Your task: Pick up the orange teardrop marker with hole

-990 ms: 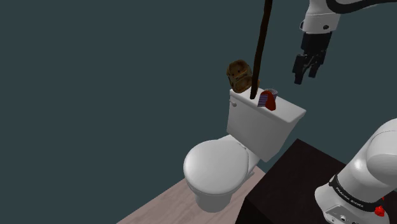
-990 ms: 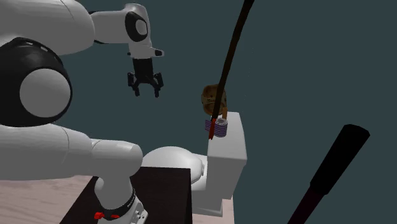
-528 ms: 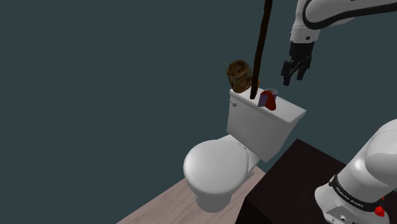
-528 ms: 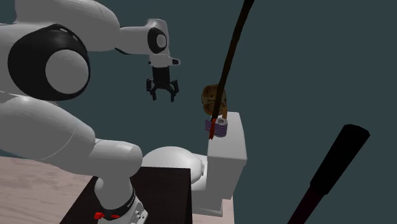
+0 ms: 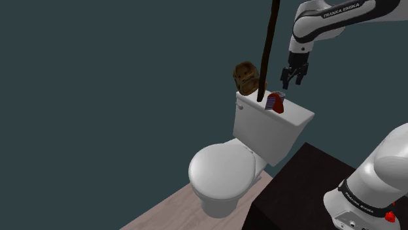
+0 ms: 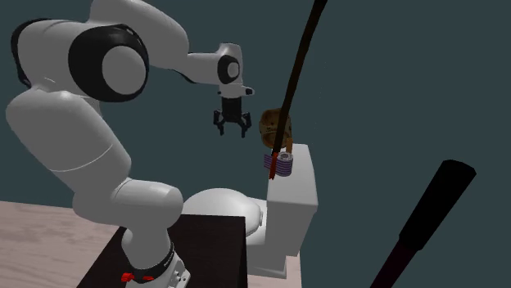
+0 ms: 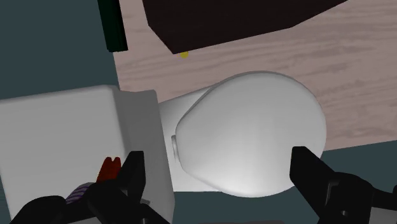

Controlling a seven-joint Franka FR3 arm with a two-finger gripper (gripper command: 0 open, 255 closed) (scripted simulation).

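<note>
A brownish-orange, teardrop-like lump with a dark hole [image 5: 245,76] [image 6: 273,124] sits at the far end of the white toilet tank's lid [image 5: 297,116] [image 6: 300,182]. My black gripper [image 5: 291,80] [image 6: 232,129] [image 7: 219,184] hangs open in the air above the back of the toilet seat, apart from the lump and empty. Seen from the wrist, its fingers [image 7: 132,177] straddle the tank's edge and the toilet seat lid [image 7: 254,137]. A small red piece [image 5: 279,105] [image 7: 109,169] and a purple striped item [image 5: 270,103] [image 6: 282,166] [image 7: 79,193] lie on the tank.
A long dark pole [image 5: 268,46] [image 6: 299,65] leans up from the tank beside the lump, close to the gripper. The dark stand [image 5: 294,189] stands beside the toilet bowl [image 5: 222,171]. A thick black pole [image 6: 426,221] crosses the second exterior view's lower right. The floor is pale wood [image 7: 356,70].
The arm has stretched out; the open gripper has travelled to the shoulder view's left, closer to the tank and the pole. Nothing on the tank has moved.
</note>
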